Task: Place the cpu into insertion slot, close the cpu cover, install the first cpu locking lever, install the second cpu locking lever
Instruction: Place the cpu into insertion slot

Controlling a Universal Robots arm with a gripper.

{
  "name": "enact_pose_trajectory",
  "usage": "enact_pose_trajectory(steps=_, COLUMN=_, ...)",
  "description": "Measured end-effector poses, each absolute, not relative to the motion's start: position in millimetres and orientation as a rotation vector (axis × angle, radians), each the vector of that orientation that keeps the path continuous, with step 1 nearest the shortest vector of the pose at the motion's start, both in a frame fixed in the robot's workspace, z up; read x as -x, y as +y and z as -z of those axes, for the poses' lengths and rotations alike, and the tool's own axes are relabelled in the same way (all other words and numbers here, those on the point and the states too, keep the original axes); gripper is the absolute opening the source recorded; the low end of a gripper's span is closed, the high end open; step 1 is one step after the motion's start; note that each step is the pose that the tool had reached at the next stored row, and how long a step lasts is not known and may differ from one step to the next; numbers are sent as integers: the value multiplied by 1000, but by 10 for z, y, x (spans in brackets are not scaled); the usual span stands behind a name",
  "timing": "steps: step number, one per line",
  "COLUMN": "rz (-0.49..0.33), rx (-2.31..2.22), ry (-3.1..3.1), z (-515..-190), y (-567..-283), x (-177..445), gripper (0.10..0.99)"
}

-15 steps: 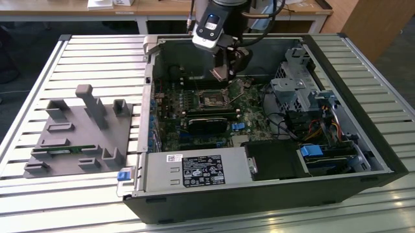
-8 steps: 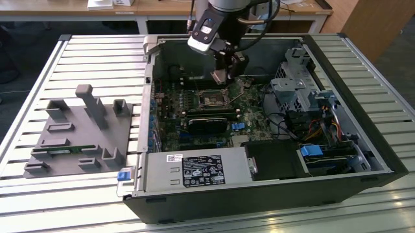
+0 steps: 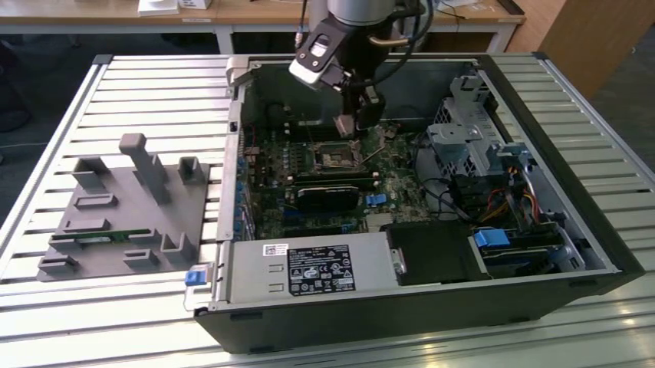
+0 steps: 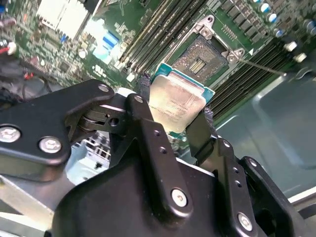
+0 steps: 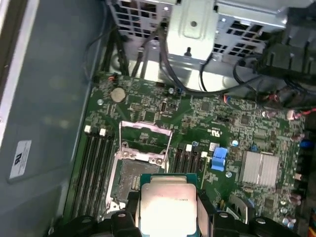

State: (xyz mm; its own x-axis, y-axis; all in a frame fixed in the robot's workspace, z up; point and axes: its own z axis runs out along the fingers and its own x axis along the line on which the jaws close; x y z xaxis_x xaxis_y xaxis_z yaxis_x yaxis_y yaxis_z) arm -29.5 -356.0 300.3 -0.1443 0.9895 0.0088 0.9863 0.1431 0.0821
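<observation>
The end effector pinches the cpu by two opposite edges, holding it tilted in the air close over the uncovered insertion slot on the green motherboard, with the cpu cover swung up open beside the slot.

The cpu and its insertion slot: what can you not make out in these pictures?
- The cpu edges, second wrist view: covered by the hand gripping it.
- The insertion slot, first wrist view: near part hidden behind the cpu.
- Slot contacts, exterior view: too small.
</observation>
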Motion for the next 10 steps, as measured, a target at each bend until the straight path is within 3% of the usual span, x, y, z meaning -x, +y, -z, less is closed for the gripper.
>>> enact_pose_trajectory(steps=10, rz=-99, rx=-2172, ry=2196, z=-2949, y=-3560, x=296, gripper=541)
